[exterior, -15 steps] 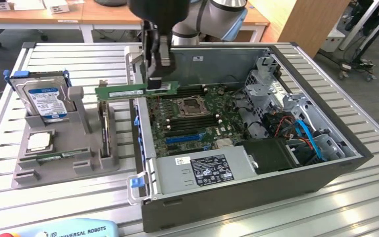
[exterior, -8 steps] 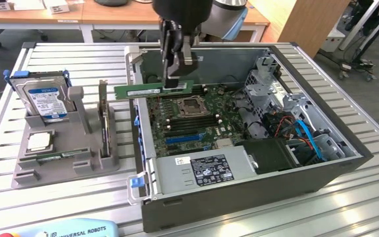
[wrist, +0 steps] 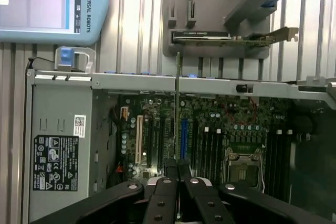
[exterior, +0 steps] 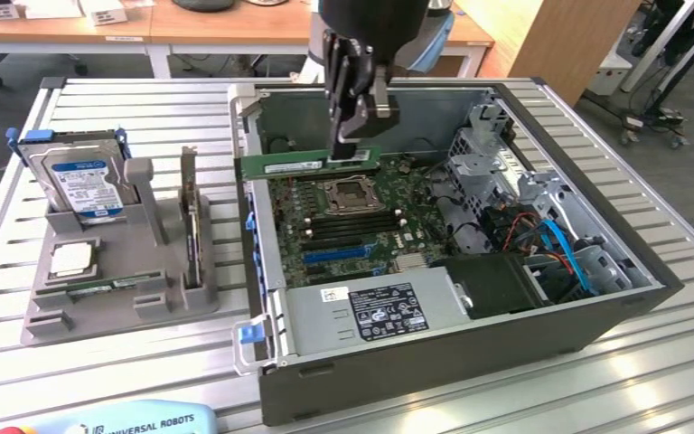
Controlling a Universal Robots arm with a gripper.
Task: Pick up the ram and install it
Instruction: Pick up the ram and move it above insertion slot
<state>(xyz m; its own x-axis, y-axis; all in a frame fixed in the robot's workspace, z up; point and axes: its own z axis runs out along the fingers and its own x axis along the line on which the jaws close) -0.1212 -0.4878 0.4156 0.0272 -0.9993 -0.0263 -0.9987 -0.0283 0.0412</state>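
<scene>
While the gripper (exterior: 357,150) clamps its top edge, the ram (exterior: 289,166), a slim green white-labelled stick, hangs level, motherboard (exterior: 323,221) beneath.

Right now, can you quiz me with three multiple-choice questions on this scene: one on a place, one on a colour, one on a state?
1. Where is the ram?
A) in the grey holder
B) flat on the table
C) in the air over the motherboard

2. What colour is the hard drive label?
A) blue
B) red
C) yellow

3. How do the jaws stand?
A) wide open and empty
B) shut on the ram
C) shut on the hard drive

Answers:
1 C: the green stick hangs clear above the motherboard.
2 A: the label on the upright hard drive is blue.
3 B: the jaws grip the ram from above, near one end.
</scene>
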